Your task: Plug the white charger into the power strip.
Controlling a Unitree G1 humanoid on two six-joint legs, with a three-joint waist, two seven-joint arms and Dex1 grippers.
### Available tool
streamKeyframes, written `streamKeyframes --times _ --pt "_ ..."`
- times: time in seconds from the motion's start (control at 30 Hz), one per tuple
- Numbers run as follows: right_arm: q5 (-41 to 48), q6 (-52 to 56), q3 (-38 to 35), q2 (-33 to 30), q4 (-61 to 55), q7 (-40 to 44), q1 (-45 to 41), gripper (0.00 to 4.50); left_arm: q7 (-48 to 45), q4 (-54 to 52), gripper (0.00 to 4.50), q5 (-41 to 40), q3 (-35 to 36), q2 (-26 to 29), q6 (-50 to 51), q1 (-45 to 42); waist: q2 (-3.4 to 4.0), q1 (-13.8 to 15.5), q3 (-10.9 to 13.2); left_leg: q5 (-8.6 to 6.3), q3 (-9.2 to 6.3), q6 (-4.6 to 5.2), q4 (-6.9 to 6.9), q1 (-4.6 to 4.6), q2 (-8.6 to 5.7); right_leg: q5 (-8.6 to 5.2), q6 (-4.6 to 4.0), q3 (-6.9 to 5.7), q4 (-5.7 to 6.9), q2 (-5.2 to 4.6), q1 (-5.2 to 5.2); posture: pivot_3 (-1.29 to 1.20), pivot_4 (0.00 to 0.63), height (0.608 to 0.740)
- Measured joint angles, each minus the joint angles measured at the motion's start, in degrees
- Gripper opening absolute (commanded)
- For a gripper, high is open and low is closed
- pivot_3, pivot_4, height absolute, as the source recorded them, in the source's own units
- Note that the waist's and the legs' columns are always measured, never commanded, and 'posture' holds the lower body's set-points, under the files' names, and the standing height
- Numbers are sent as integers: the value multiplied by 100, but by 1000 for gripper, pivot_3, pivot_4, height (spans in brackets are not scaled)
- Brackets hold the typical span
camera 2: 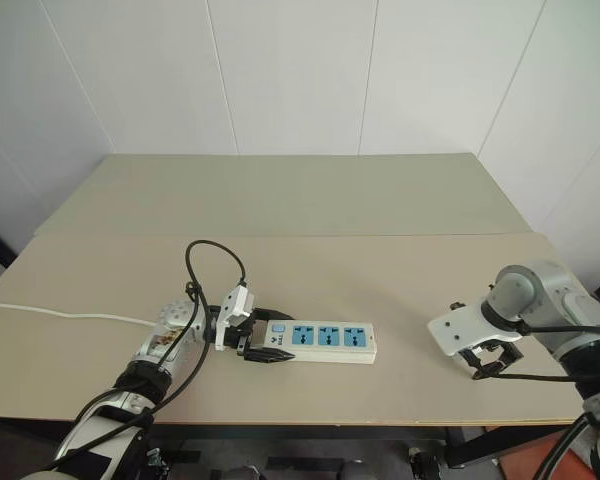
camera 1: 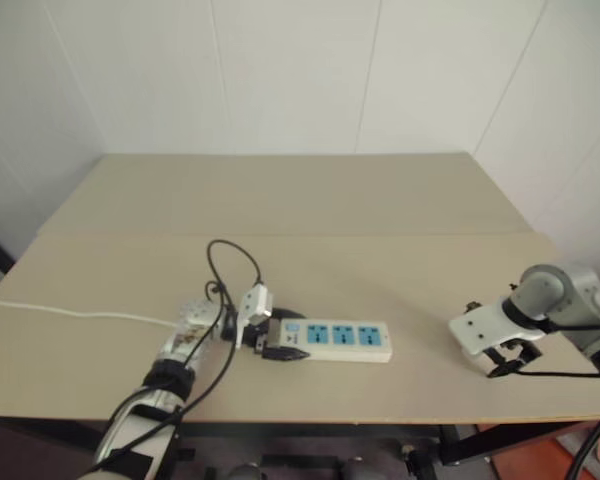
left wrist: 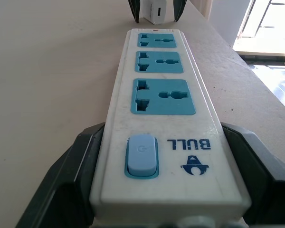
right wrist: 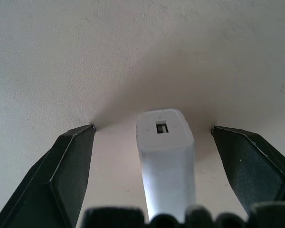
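left jaws (camera 2: 263,340) clamp the "bull" power strip (left wrist: 164,118); right jaws (right wrist: 166,142) stand wide, straddling the white charger (right wrist: 166,156)

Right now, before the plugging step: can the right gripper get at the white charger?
Probably yes: the right gripper is open, with the white charger standing between its fingers and nothing between them.

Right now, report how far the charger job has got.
Done: the left gripper is shut on the switch end of the power strip, steadying it. In hand: the right gripper is open, its fingers either side of the white charger without touching. Left: grasp, carry, plug into a blue socket.
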Motion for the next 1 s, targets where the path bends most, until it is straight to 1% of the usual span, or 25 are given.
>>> streamKeyframes --times 0.07,0.3,0.33,0.53,0.63,0.73,0.87,0.93,1.0 --pt "-37 113 19 17 -57 5 3 3610 0 0 3301 0 0 2 0 0 0 -1 0 0 -1 0 0 0 0 0 0 -1 -1 0 0 0 150 740" --pt "-108 348 29 22 -314 48 107 1388 8 20 3301 5 0 19 -9 -2 -3 -20 -2 0 -1 0 2 3 1 1 0 -2 0 1 5 0 150 740" --pt "-110 365 29 22 -341 48 114 1157 8 23 3301 5 0 22 -9 -2 -5 -23 -3 0 -2 0 1 5 1 1 0 -2 0 1 6 0 150 740" --pt "-79 705 -32 44 -668 40 232 1158 4 35 3301 4 0 25 -19 -6 -5 -22 -4 0 -3 0 1 5 2 1 0 -3 0 2 6 0 150 740" --pt "170 1046 -138 205 -829 19 232 1158 5 37 3301 3 -1 27 -19 -8 -5 -23 -4 0 -3 0 1 5 2 1 0 -3 0 2 6 0 150 740" --pt "714 1685 -424 531 -1098 -63 151 1158 -7 35 3301 2 -7 23 -20 -17 -4 -14 -3 0 -5 0 0 2 2 1 0 -4 -1 2 3 0 150 740" --pt "1896 2856 -1190 1050 -1769 -233 -173 1158 -9 44 3301 7 -49 19 -16 -55 -4 3 -3 0 -15 0 0 -7 2 1 -1 -11 -3 1 1 0 150 740" --pt "2340 3375 -1507 1326 -2052 -494 -264 1158 -13 59 3301 8 -76 17 -16 -76 -6 12 -4 -1 -21 0 1 -9 3 1 -1 -18 -8 1 4 0 150 740" --pt "2830 3820 -1830 1850 -2206 -927 -239 1158 -11 65 3301 7 -89 22 -16 -88 -9 11 -5 -1 -21 0 1 -9 2 2 -1 -18 -7 0 4 0 150 740"
